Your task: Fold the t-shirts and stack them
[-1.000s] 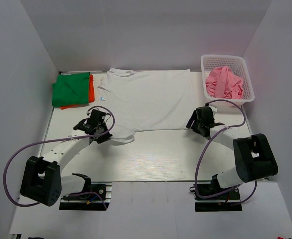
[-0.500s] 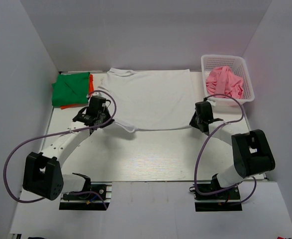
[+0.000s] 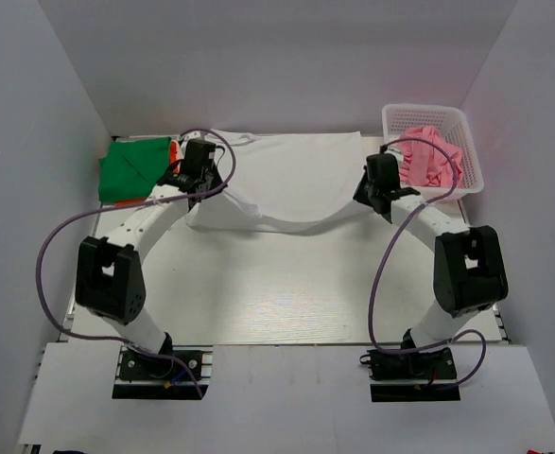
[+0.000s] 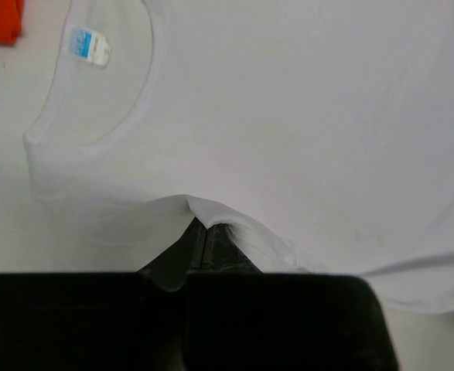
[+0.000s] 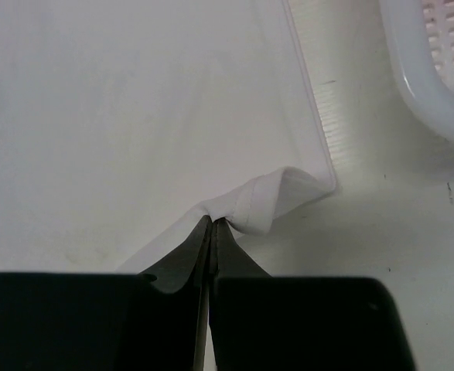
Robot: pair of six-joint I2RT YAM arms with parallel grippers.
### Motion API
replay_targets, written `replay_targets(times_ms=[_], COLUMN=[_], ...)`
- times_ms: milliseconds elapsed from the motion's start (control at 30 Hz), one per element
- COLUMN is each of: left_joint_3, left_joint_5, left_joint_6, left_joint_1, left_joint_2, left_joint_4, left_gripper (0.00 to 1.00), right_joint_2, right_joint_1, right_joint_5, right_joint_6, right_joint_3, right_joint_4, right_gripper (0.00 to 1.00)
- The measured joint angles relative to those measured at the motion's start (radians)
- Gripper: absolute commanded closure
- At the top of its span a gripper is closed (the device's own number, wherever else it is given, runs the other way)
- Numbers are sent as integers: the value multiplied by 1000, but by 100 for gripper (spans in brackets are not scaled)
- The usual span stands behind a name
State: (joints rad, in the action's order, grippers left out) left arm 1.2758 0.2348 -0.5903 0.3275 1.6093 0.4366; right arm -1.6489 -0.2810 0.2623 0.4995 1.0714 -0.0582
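Mid-fold on the white t-shirt [image 3: 291, 170] here. It's spread across the far middle of the worktop [image 3: 286, 293], with its near edge held up off the surface at both ends. The left pincer [image 3: 201, 184] is clamped shut on a pleat of cloth near the collar side, and the right pincer [image 3: 372, 196] is clamped shut on the hem corner.

Next move, I reckon, is to carry both grips over to the middle of the shirt and lay them down together. The arms need to keep level, or the sagging middle will bunch up.

The overhead view gives me that sag between the two grips. It also shows the green t-shirt [image 3: 130, 170] lying on the orange t-shirt [image 3: 173, 151] at far left, and the pink t-shirt [image 3: 428, 156] sitting in the basket [image 3: 469, 151]. The wrist cams show little of that layout, but they do confirm the bite: jaws fully together with fabric folded between them. The left one also catches the neck label [image 4: 87, 45].
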Motion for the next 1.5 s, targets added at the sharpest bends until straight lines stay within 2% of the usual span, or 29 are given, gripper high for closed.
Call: replay_targets(times_ms=[233, 400, 433, 467, 500, 533, 567, 600, 633, 667, 733, 767, 800, 867, 1000, 1133, 1333, 1500], left_joint_3=[253, 445, 481, 517, 558, 599, 654, 700, 766, 823, 904, 917, 913, 870, 635, 465, 347, 231], left_joint_5=[83, 109, 109, 109, 109, 108, 108, 108, 107, 106, 98, 92, 85, 71, 33, -16, -88, -80], left_joint_6=[17, 19, 19, 21, 22, 22, 23, 27, 30, 31, 18, 15, 14, 14, 10, 5, -1, -21], left_joint_1=[-27, -68, -74, -79, -85, -92, -98, -104, -113, -119, -131, -137, -144, -153, -169, -159, -142, -146], left_joint_2=[230, 401, 435, 473, 510, 549, 594, 634, 680, 724, 781, 791, 792, 768, 635, 536, 511, 469], left_joint_4=[49, 86, 89, 93, 100, 108, 129, 144, 172, 185, 222, 222, 229, 219, 177, 140, 107, 72], left_gripper=[100, 100, 100, 100, 99, 86, 70, 54, 1, 1, 1, 1, 1, 1, 1, 1, 1, 1], right_joint_2=[-173, -271, -293, -319, -345, -370, -400, -429, -460, -485, -496, -492, -488, -457, -383, -379, -386, -386], right_joint_1=[8, 28, 32, 36, 40, 43, 45, 47, 48, 48, 50, 50, 50, 47, 35, 18, 5, 4], right_joint_5=[26, 32, 33, 35, 38, 39, 43, 43, 46, 47, 47, 46, 42, 17, -56, -117, -161, -166], right_joint_6=[-14, -11, -10, -9, -10, -5, -5, -4, -10, -14, -23, -23, -30, -40, -48, -51, -47, -38], right_joint_3=[240, 352, 377, 405, 433, 457, 497, 538, 581, 615, 631, 631, 628, 585, 466, 436, 398, 310], right_joint_4=[-86, -127, -133, -135, -136, -138, -164, -179, -188, -188, -189, -194, -195, -176, -145, -117, -96, -86], right_gripper=[100, 100, 97, 88, 86, 80, 63, 56, 52, 49, 34, 32, 10, 10, 10, 10, 10, 10])
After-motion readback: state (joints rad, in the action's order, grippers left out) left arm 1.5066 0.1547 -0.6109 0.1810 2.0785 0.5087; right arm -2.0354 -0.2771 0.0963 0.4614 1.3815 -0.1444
